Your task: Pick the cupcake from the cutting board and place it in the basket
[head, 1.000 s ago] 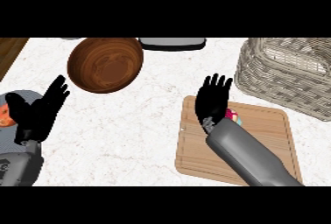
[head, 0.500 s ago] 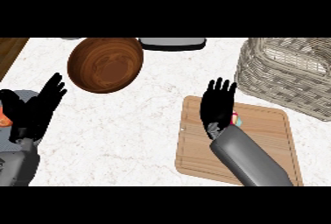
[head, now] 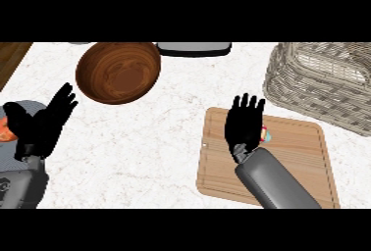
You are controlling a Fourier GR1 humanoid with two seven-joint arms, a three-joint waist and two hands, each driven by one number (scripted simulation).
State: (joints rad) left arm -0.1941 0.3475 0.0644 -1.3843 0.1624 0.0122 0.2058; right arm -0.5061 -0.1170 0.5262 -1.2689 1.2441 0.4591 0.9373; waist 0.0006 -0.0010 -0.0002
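Observation:
A wooden cutting board (head: 304, 157) lies on the marble counter at the right. On it sits the cupcake (head: 265, 135), of which only a pink and teal sliver shows past my right hand (head: 243, 128). That hand is over the board's left half, fingers straight and pointing away, open, directly left of the cupcake and hiding most of it. The wicker basket (head: 319, 83) stands at the upper right, behind the board. At the left edge my left hand (head: 42, 125) rests open with fingers up.
A brown wooden bowl (head: 118, 72) stands at the back left. A grey tray-like object (head: 194, 47) shows at the top edge. An orange item (head: 6, 133) on a grey plate (head: 23, 105) sits behind my left hand.
My right hand has drawn back toward me and lower over the board, nearer the cupcake. The left hand has barely moved.

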